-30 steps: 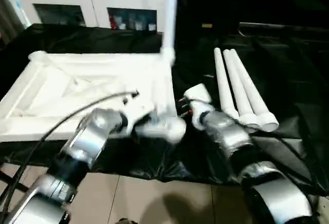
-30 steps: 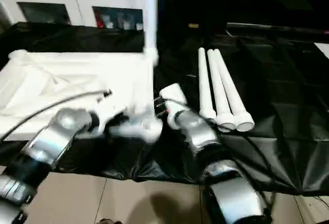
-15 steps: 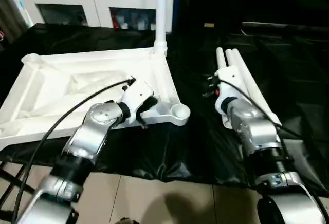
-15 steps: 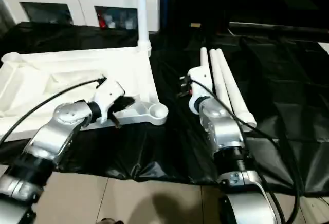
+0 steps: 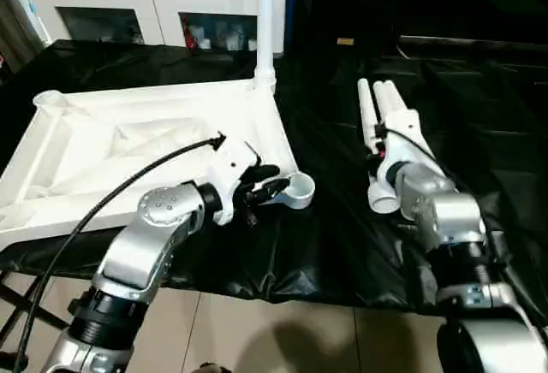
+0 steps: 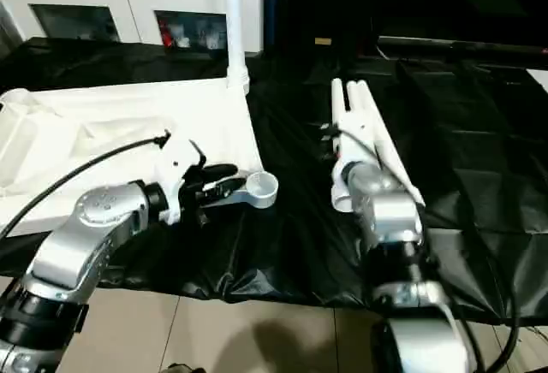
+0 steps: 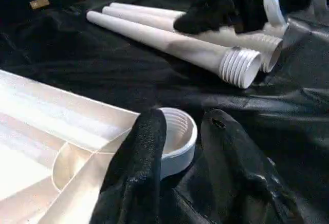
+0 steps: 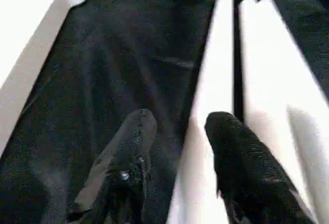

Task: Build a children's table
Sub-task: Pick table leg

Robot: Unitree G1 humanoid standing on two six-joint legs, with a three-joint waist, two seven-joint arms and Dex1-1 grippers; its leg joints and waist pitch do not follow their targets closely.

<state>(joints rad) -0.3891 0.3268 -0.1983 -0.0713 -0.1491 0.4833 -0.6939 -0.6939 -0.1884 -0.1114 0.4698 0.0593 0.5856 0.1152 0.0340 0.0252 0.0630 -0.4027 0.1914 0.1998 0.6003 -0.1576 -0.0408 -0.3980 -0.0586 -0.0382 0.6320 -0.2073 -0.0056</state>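
Note:
The children's table lies upside down as a white ribbed top [image 5: 128, 138] on the black sheet. One white leg [image 5: 265, 14] stands upright in its far right corner. My left gripper [image 7: 183, 118] is open at the near right corner socket [image 5: 301, 187]; its two black fingers straddle the threaded ring with nothing gripped. Three loose white legs [image 5: 377, 103] lie side by side to the right, threaded ends toward me. My right gripper [image 8: 181, 120] hovers low over them, open, and the leftmost leg [image 8: 213, 64] runs between and under its fingers.
A white cabinet with glass doors [image 5: 111, 5] stands behind the table top. The black sheet [image 5: 342, 236] covers the work surface, and its crumpled front edge meets the tiled floor [image 5: 282, 330]. A black cable [image 5: 103, 206] arcs over my left forearm.
My left gripper rose from the top's near edge toward the corner socket and opened. My right gripper swung from beside that corner over to the loose legs and opened.

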